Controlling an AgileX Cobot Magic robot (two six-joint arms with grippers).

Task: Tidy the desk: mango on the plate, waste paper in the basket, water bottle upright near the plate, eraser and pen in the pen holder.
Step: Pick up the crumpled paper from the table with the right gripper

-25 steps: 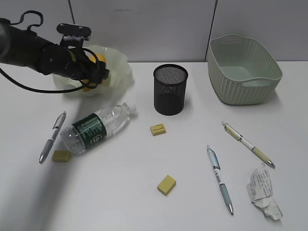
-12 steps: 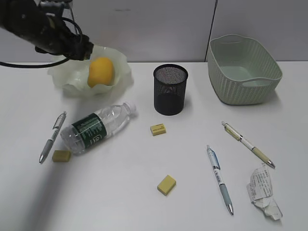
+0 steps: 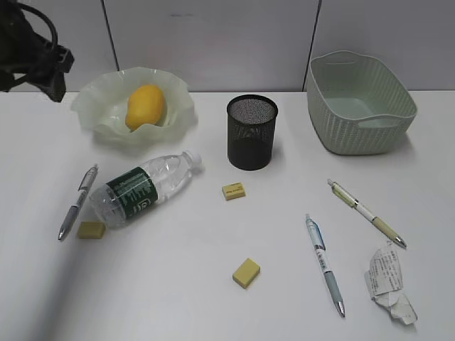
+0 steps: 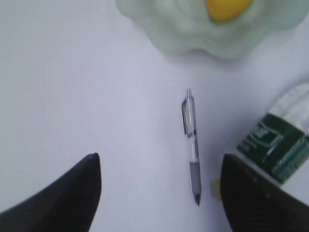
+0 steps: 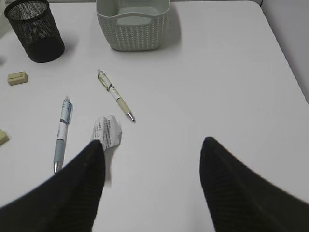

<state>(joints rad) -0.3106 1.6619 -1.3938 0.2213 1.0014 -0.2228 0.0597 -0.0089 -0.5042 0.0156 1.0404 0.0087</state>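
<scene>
The black metal-mesh cylindrical pen holder (image 3: pixel 252 131) stands upright near the middle of the white bench (image 3: pixel 170 298), and everything else sits around it. To its left, the pale green translucent plate with a wavy rim (image 3: pixel 99 99) holds the smooth yellow-orange mango (image 3: pixel 145 106). In front of the holder and to the left, the clear plastic water bottle with a dark green label and white cap (image 3: pixel 142 187) lies on its side, with a silver-grey pen (image 3: pixel 77 202) and a small yellow eraser block (image 3: pixel 91 229) just beyond it. A second yellow eraser (image 3: pixel 233 190) lies just in front of the holder, a third (image 3: pixel 246 272) further forward. To the holder's right stands the sage-green woven-texture basket (image 3: pixel 359 101). Forward and right of the holder lie a cream-barrelled pen (image 3: pixel 366 212), a blue pen (image 3: pixel 325 264) and the crumpled white waste paper with black print (image 3: pixel 389 285). The left claw (image 4: pixel 159 193) hangs with its fingers apart, holding nothing, above the silver pen. The right claw (image 5: pixel 152 159) is also spread and holds nothing, near the waste paper.
</scene>
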